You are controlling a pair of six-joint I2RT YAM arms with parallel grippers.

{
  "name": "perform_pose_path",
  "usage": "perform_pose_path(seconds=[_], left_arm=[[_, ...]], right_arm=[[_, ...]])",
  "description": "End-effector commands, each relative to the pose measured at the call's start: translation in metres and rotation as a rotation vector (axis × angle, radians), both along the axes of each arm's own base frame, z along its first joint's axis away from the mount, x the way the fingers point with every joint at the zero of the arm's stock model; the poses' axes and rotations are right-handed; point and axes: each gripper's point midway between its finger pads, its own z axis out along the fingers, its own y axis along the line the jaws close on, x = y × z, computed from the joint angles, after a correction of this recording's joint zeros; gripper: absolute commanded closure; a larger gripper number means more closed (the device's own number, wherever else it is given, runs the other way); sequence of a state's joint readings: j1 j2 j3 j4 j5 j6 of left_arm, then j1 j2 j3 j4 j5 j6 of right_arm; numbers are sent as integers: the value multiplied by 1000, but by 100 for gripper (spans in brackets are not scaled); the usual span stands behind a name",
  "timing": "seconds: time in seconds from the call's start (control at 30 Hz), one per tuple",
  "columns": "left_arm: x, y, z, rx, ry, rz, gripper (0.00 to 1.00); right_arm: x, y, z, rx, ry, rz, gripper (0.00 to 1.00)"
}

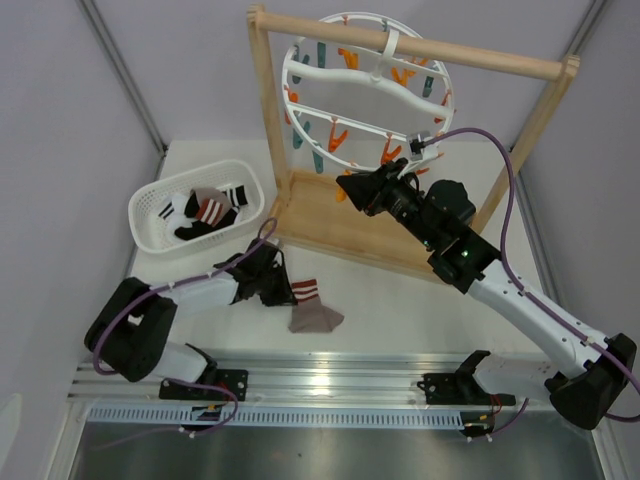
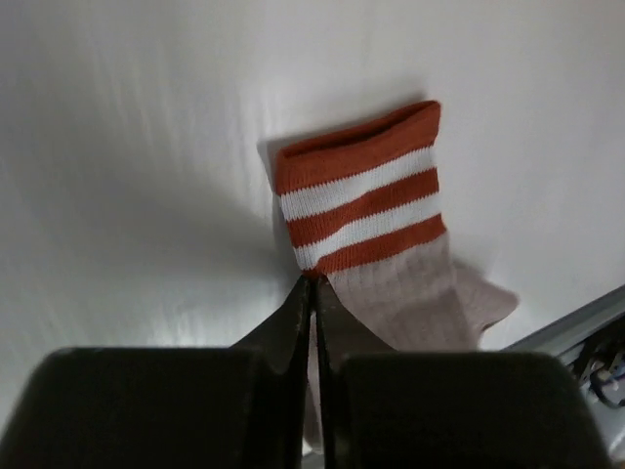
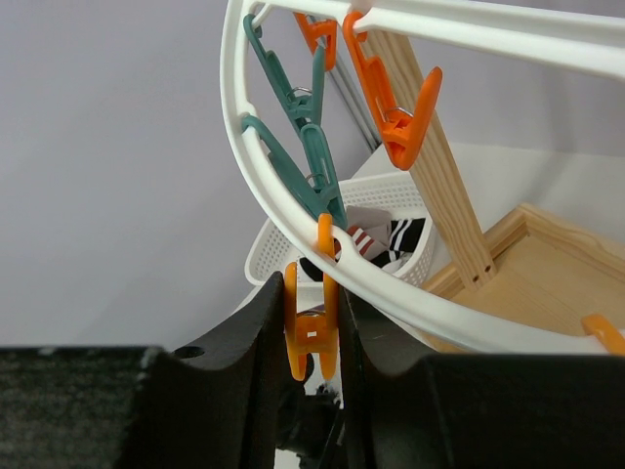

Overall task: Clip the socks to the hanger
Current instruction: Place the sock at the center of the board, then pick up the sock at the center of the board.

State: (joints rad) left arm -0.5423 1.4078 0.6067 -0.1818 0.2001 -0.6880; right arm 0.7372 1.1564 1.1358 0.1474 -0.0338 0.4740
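Left arm (image 1: pixel 200 292) stretched low, jaws pressed together; right arm (image 1: pixel 530 305) reaching up, jaws clamped

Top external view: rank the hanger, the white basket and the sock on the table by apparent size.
Largest: hanger
Middle: white basket
Smallest: sock on the table
No two look alike enough to leave the order unsure.

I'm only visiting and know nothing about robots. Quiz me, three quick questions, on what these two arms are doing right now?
1. True or false: the left gripper hangs wide open above the sock.
2. Which thing on the hanger is the right gripper closed on?
3. In the top view, where does the white basket sit from the wooden frame? A left; B right; C inside it.
Key: 1 false, it is shut on the sock's edge. 2 an orange clip. 3 A.
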Motion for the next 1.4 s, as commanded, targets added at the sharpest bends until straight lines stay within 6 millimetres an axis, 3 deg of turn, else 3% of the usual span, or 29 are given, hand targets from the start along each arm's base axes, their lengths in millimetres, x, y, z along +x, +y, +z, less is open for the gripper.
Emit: perform_pose_path(seconds=[0.0,0.07,0.1,0.13,0.2,0.23,0.37,0.57,0.83,1.37], left_arm=[[-23,-3,0,-74,104,53,87],[-37,11,-8,-33,140,83,70],[-36,12,1,-42,112,96,44],[-41,19,0,-19,124,111,32],[-35,29,11,13,67,153,14],[-33,32,14,24,53,168,11],[-16,37,31,60,1,208,11],[11,22,41,106,-47,159,25],[26,14,24,184,-51,126,37],[29,-4,-5,278,-28,17,44]], right_arm=[[-15,13,-18,-50,54,91,99],[-15,13,-16,-51,49,93,99],[-15,12,-16,-52,46,91,99],[-16,12,-15,-52,43,91,99],[-16,12,-16,-53,44,94,99],[-17,12,-16,-51,42,95,99],[-16,12,-16,-53,40,95,99],[-16,12,-17,-52,39,93,99],[-17,11,-18,-56,34,94,99],[-17,11,-20,-53,40,100,99]])
